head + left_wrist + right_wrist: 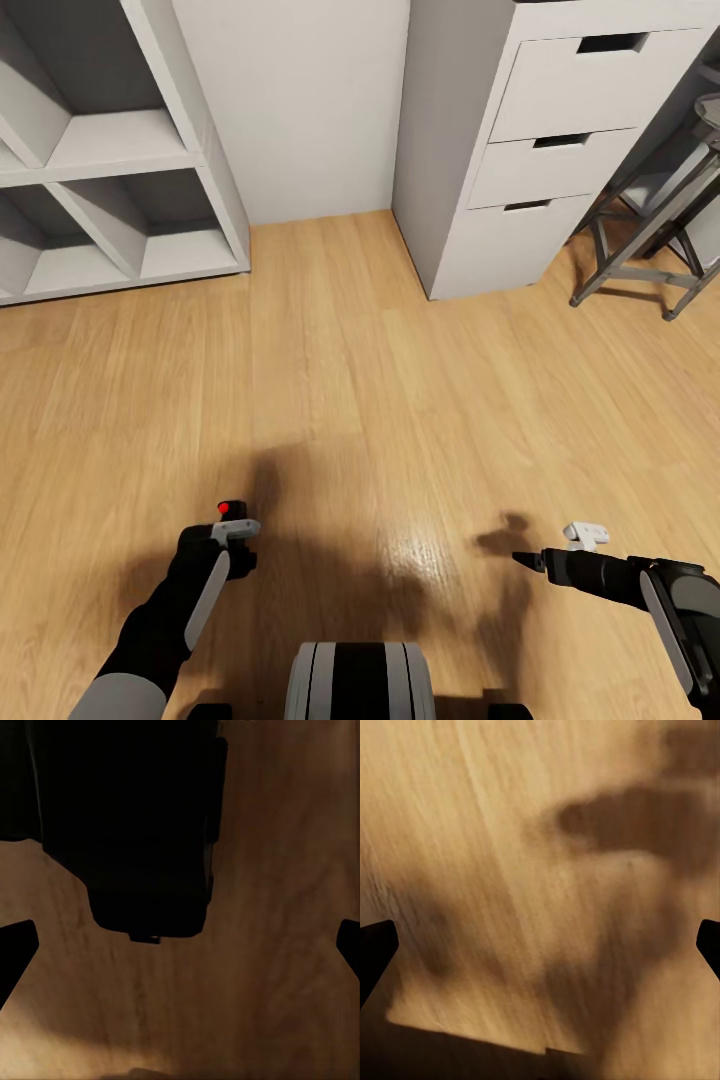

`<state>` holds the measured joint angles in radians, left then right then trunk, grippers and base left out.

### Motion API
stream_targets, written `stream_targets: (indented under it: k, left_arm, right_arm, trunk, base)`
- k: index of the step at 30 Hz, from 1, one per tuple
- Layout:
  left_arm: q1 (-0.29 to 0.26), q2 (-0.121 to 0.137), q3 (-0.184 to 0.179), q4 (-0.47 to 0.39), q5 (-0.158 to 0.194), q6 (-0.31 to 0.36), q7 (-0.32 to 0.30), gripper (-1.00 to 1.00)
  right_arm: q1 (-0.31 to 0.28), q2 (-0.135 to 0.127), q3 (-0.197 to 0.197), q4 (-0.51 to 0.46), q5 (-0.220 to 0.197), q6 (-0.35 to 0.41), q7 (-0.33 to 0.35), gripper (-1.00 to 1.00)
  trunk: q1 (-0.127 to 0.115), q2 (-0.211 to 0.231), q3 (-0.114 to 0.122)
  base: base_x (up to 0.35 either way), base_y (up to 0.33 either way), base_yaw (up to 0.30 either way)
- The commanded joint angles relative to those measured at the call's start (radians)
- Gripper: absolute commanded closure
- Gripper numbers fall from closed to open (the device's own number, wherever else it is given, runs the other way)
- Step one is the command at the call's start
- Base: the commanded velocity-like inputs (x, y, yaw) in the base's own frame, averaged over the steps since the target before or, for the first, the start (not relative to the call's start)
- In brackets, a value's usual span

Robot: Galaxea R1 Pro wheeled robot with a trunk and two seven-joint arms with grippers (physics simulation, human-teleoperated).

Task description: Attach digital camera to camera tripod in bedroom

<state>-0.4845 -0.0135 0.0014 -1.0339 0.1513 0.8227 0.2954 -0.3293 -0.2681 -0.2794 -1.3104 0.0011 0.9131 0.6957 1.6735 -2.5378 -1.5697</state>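
The left gripper (232, 540) hangs low over the light wood floor (380, 400), wide open around the digital camera (127, 825); its red dot (224, 508) shows just above the fingers. The right gripper (525, 560) is held over bare floor, well apart from the left, jaws spread and empty. Ahead stand a white 3-drawer unit (540, 150), a grey open shelf unit (110, 160) and a grey metal frame (650, 250).
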Motion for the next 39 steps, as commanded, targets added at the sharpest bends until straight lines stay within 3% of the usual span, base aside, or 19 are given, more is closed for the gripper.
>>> stream_targets:
  k: [1, 4, 22, 35, 39]
  left_arm:
    - [0.0, -0.001, 0.0, -0.001, 0.011, 0.003, 0.008, -1.0]
    - [0.0, -0.001, 0.0, -0.003, 0.012, 0.003, 0.008, -1.0]
    - [0.0, 0.0, 0.001, -0.011, 0.012, 0.003, 0.008, -1.0]
    - [0.0, 0.001, 0.002, -0.017, 0.009, 0.003, 0.008, -1.0]
    - [0.0, 0.001, 0.002, -0.018, 0.008, 0.003, 0.008, -1.0]
  right_arm:
    - [-0.001, 0.0, -0.001, 0.0, 0.0, 0.006, 0.004, -1.0]
    - [-0.001, 0.0, -0.001, -0.001, 0.0, 0.006, 0.004, -1.0]
    - [-0.001, 0.001, -0.003, 0.0, 0.0, 0.007, 0.004, -1.0]
    - [-0.001, 0.0, -0.003, -0.001, 0.0, 0.006, 0.004, -1.0]
    - [-0.001, 0.0, -0.003, -0.001, 0.0, 0.006, 0.004, -1.0]
  trunk:
    - [0.0, 0.0, -0.001]
    - [0.0, 0.0, -0.001]
    - [0.008, -0.004, -0.07]
    - [0.008, -0.004, -0.07]
    - [0.01, -0.005, -0.086]
  base:
    - [0.0, 0.0, 0.0]
    - [0.0, 0.0, 0.0]
    - [0.0, 0.0, 0.0]
    - [0.0, 0.0, 0.0]
    - [0.0, 0.0, 0.0]
